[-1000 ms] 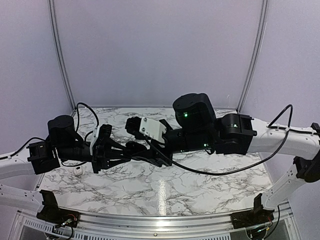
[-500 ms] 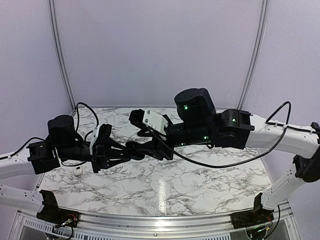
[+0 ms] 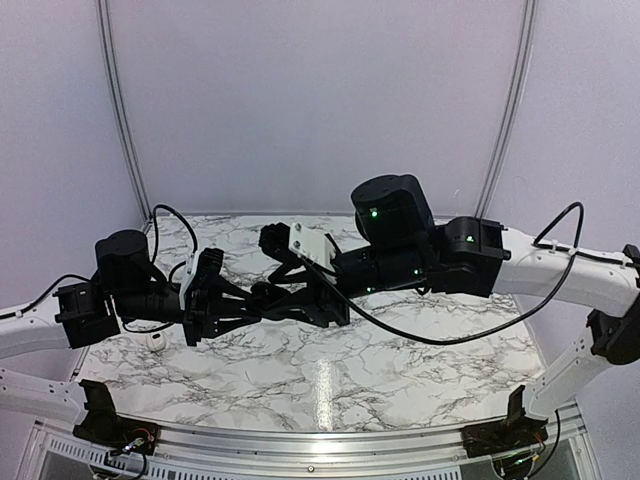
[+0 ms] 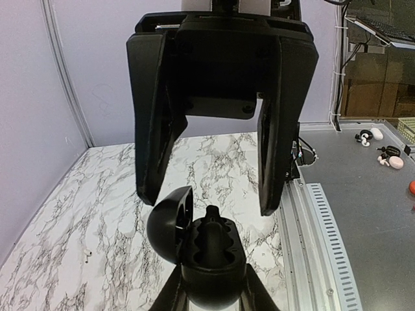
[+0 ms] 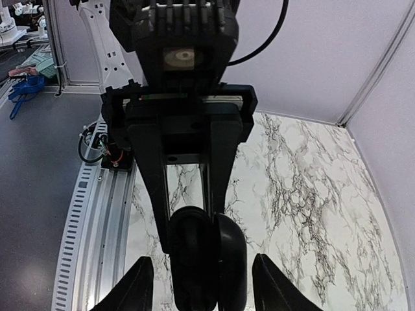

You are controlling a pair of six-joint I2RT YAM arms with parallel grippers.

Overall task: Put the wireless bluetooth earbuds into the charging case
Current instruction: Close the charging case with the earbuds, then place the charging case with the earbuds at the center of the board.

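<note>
Well, the charging case (image 4: pixel 206 262) looks dark from where I stand. It is off the table, held up in mid-air with its lid (image 4: pixel 170 220) hinged back and two wells showing. The left gripper (image 4: pixel 211 288) is clamped tight on its lower body. The right gripper (image 4: pixel 209 201) hangs just above, jaws roughly half apart, with nothing visible between them. Whether any earbuds sit inside I can't tell; it is all black in there. A tiny white bit (image 4: pixel 86 254) lies on the marble table (image 4: pixel 78 194). My guess: the case is opened and seating is unfinished.
</note>
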